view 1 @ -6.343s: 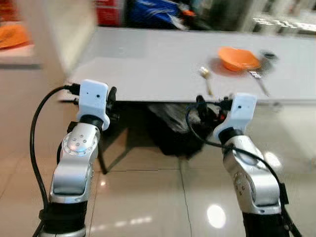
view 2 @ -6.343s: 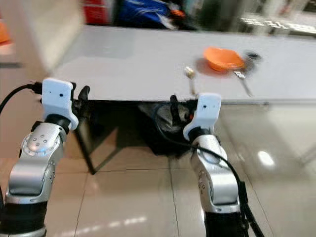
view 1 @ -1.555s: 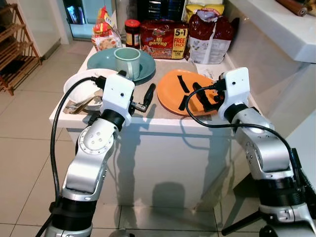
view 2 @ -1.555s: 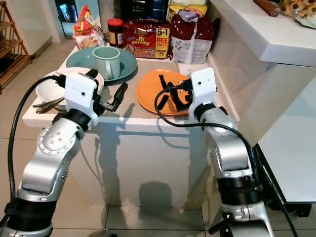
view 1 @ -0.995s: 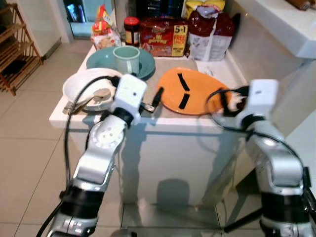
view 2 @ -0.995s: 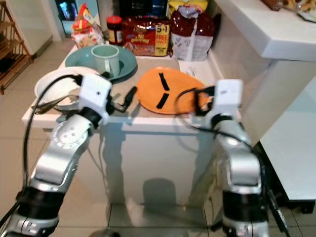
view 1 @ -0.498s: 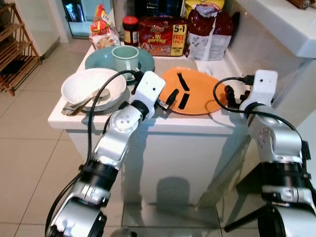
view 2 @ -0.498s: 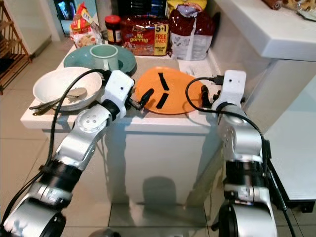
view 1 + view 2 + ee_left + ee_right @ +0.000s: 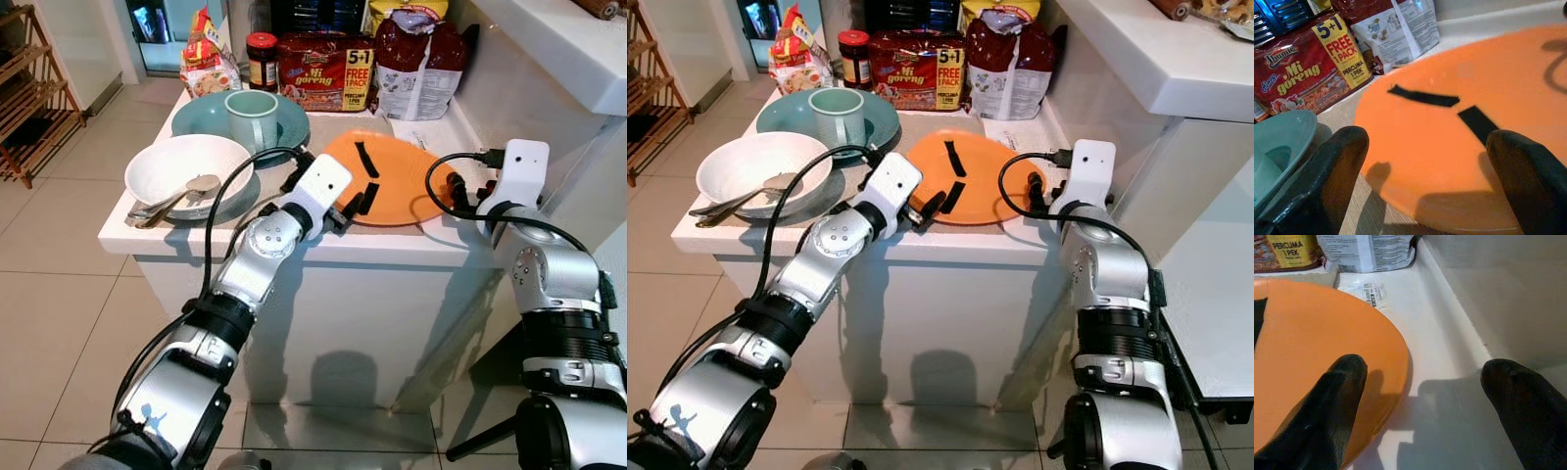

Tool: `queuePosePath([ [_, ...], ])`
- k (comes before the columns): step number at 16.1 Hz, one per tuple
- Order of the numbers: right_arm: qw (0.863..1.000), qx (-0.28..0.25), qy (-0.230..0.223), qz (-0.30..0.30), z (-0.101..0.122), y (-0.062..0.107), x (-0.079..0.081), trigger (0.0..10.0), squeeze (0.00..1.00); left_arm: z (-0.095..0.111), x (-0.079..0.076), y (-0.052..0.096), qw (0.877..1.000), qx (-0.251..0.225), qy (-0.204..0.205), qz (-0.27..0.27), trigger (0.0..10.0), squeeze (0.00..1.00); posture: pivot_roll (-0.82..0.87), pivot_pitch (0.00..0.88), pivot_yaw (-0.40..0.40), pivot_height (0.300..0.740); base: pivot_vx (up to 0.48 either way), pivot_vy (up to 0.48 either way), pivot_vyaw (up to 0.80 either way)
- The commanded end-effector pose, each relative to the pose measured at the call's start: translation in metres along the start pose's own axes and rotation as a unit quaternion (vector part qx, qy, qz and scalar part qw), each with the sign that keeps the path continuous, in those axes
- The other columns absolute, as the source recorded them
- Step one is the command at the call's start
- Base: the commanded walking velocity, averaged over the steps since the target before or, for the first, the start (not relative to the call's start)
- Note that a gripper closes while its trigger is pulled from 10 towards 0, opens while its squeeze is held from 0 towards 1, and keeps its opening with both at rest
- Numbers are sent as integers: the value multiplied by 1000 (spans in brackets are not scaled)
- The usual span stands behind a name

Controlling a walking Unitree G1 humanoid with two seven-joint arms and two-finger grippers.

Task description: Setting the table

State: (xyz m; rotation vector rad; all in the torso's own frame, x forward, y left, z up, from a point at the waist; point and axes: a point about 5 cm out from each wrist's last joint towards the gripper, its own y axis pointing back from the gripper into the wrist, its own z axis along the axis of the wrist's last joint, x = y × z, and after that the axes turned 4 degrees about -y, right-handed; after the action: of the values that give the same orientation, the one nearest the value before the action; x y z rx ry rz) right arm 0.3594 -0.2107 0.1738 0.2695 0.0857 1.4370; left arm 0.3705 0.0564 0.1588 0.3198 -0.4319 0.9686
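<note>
- An orange plate [image 9: 397, 176] with two black strips on it was seen lying flat on the right part of a white counter [image 9: 294, 245], near the front edge.
- The left gripper [image 9: 355, 204] was reached across to the plate's near left rim, its fingers [image 9: 1327, 181] spread apart with the rim between them in the left wrist view; nothing was grasped.
- The right gripper [image 9: 1420, 406] was held at the plate's right edge, fingers [image 9: 1327, 406] parted and empty, one over the plate's rim and the other over bare counter.
- A white bowl [image 9: 189, 171] with a spoon [image 9: 181, 194] in it was placed on the left of the counter.
- Behind the bowl, a teal plate [image 9: 206, 117] carrying a pale green mug [image 9: 252, 116] was set.
- Along the far edge, a red noodle pack [image 9: 326, 70], a dark red bag [image 9: 419, 59], a jar with a red lid [image 9: 262, 59] and a snack packet [image 9: 204, 61] were lined up.
- A wooden rack [image 9: 29, 88] was visible on the far left of the tiled floor [image 9: 59, 323].
</note>
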Motion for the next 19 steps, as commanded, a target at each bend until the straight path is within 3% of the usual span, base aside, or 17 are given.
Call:
queuePosePath([
  [1, 1000, -11, -11, -2, 8, -1, -4, 10000, 0, -13, -7, 1, 999, 30, -12, -15, 10000, 0, -11, 11, -36, 740, 0, 0, 0],
  [5, 996, -21, -61, 64, 10, -4, 12, 10000, 0, -20, -12, 3, 999, 27, -23, -31, 10000, 0, -7, 5, -42, 740, 0, 0, 0],
  [9, 979, 0, -162, 122, 1, -5, 24, 10000, 0, -23, -14, 4, 999, 25, -24, -37, 10000, 0, -6, 4, -47, 740, 0, 0, 0],
  [12, 963, 28, -236, 129, -11, -6, 22, 10000, 0, -24, -16, 4, 998, 21, -28, -45, 10000, 0, -5, 2, -48, 740, 0, 0, 0],
  [15, 957, 33, -261, 120, -14, -6, 18, 10000, 0, -24, -17, 4, 998, 20, -29, -48, 10000, 0, -6, 2, -49, 740, 0, 0, 0],
  [18, 944, 43, -295, 143, -15, -5, 21, 10000, 0, -24, -17, 4, 998, 19, -31, -51, 10000, 0, -7, 1, -48, 740, 0, 0, 0],
  [19, 940, 47, -304, 151, -15, -5, 23, 4902, 0, -25, -17, 4, 998, 19, -31, -52, 10000, 0, -6, 1, -48, 740, 0, 0, 0],
])
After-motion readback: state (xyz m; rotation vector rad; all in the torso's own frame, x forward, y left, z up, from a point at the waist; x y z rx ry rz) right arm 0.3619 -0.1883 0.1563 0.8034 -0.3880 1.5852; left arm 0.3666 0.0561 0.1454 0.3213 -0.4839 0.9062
